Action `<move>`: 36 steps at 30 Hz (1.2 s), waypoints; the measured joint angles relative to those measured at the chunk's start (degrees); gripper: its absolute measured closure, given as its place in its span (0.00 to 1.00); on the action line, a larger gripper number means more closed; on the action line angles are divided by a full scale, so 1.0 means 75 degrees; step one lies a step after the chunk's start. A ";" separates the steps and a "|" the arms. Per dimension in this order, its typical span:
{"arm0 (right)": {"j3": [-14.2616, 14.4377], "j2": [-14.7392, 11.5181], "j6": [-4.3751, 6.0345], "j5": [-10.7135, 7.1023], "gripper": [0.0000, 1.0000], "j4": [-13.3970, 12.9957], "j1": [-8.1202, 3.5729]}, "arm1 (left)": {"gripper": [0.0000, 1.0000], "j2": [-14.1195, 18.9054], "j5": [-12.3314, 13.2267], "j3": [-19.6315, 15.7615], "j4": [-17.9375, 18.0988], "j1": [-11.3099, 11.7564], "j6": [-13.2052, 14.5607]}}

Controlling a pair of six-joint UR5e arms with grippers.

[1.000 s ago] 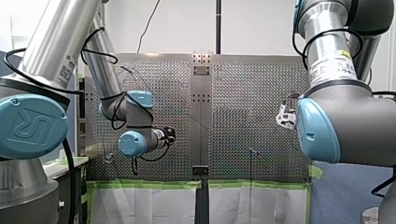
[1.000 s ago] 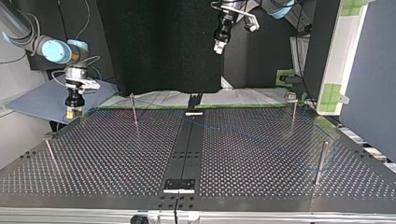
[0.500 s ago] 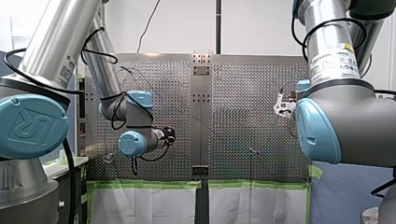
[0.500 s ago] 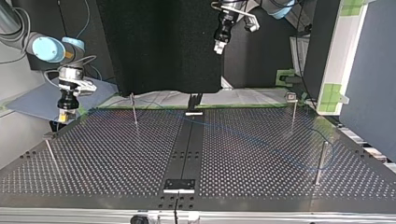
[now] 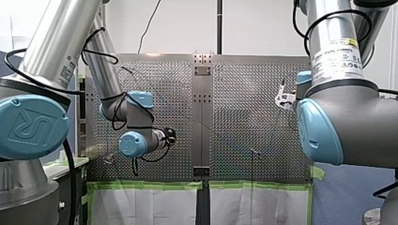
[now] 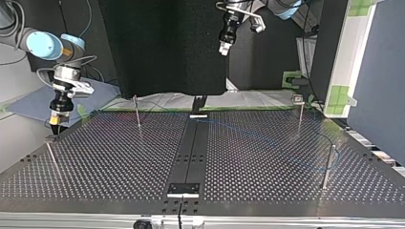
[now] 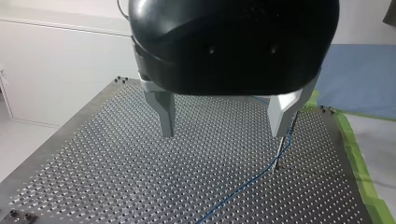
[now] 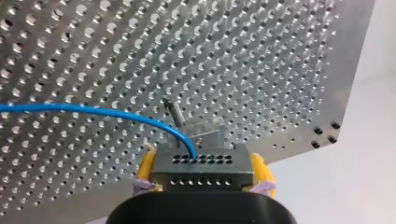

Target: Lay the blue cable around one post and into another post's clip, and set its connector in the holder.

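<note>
My right gripper (image 8: 201, 183), with yellow pads, is shut on the black connector (image 8: 201, 167) of the blue cable (image 8: 88, 111). The cable runs off sideways from the connector. Just ahead of the connector stand a thin post (image 8: 175, 112) and a metal holder (image 8: 205, 133). In the top view my right gripper (image 6: 56, 126) hangs just above the holder post (image 6: 51, 153) at the left edge. The blue cable (image 6: 267, 143) crosses the plate to a post (image 6: 327, 164) at the right. My left gripper (image 7: 224, 127) is open and high above the plate, and the cable (image 7: 247, 182) passes a post (image 7: 281, 148) below it.
Two more thin posts (image 6: 137, 112) (image 6: 300, 117) stand near the far edge in the top view. A black centre strip (image 6: 191, 152) splits the perforated plate. Green tape (image 5: 150, 185) lines the plate's edge in the front view.
My right gripper has carried the connector toward the top view's left and lower, to just above the holder post. The cable has swung with it. My left arm has not moved.
</note>
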 joint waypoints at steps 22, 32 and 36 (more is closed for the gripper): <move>-0.0462 -0.0477 -0.0392 -0.0164 1.00 0.1323 -0.0075 | 0.00 -0.0002 -0.0102 -0.0004 -0.0056 0.0042 -0.0054; -0.0611 -0.0601 -0.0711 -0.0377 1.00 0.2037 -0.0150 | 0.00 0.0002 -0.0105 -0.0004 -0.0074 0.0040 -0.0081; -0.0627 -0.0600 -0.0883 -0.0399 1.00 0.2340 -0.0159 | 0.00 0.0004 -0.0105 -0.0002 -0.0092 0.0041 -0.0084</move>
